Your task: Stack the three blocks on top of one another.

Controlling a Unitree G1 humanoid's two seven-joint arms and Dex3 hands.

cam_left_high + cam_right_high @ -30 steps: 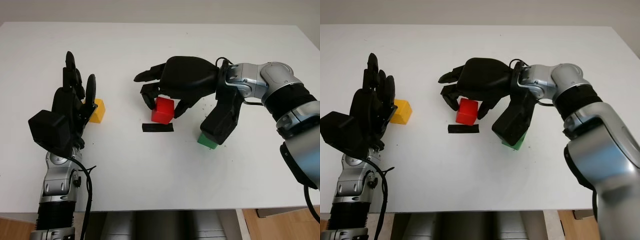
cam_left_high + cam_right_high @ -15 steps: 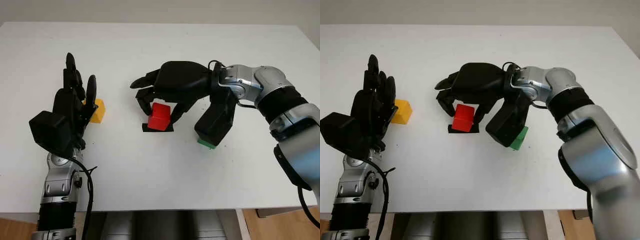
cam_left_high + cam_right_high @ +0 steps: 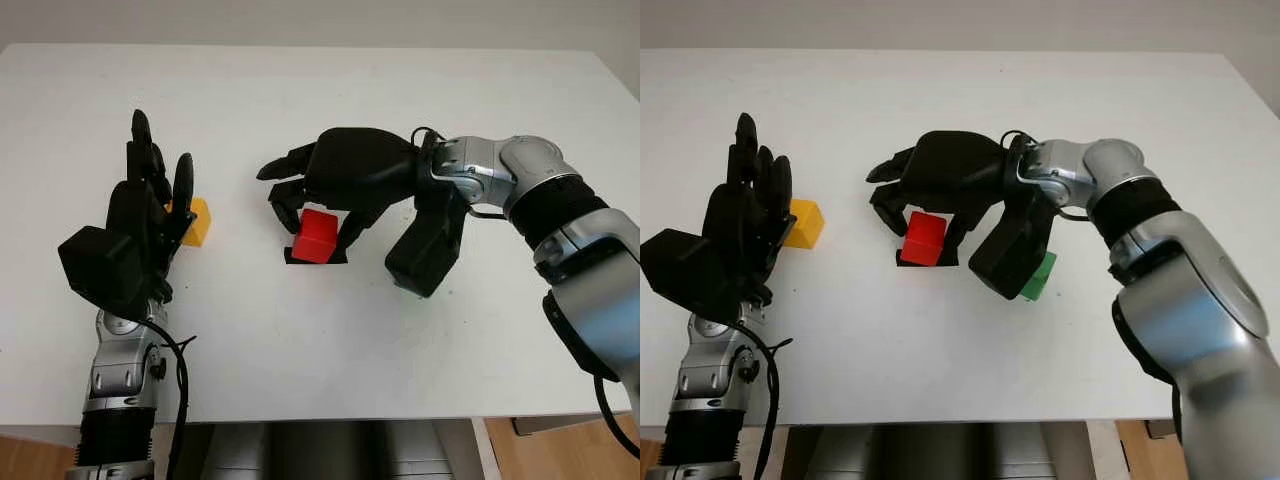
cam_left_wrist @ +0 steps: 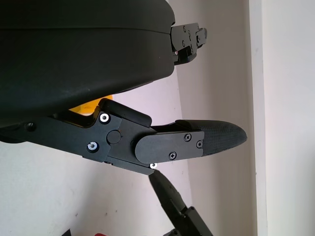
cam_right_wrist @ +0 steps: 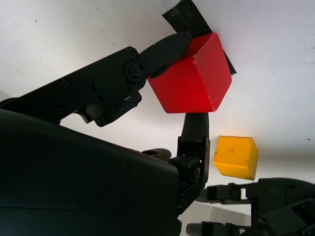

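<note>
While all three blocks are still apart, no stacking is done; two placements remain. Right hand (image 3: 322, 205), mid-counter, pinches the red block (image 3: 316, 236) over a black tape strip (image 3: 906, 260). Left hand (image 3: 150, 205) hangs open near the left edge, just beside the yellow block (image 3: 805, 222). Green block (image 3: 1038, 277) lies under the right forearm.

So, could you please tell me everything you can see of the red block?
The red block is a plain, solid-coloured cube with smooth matte faces and slightly rounded edges. It is held, a little tilted, in the right hand, whose fingers press on opposite sides, over the black tape strip near the middle of the white table. Whether its lower edge touches the tape cannot be told. The yellow block and green block stand apart.
</note>
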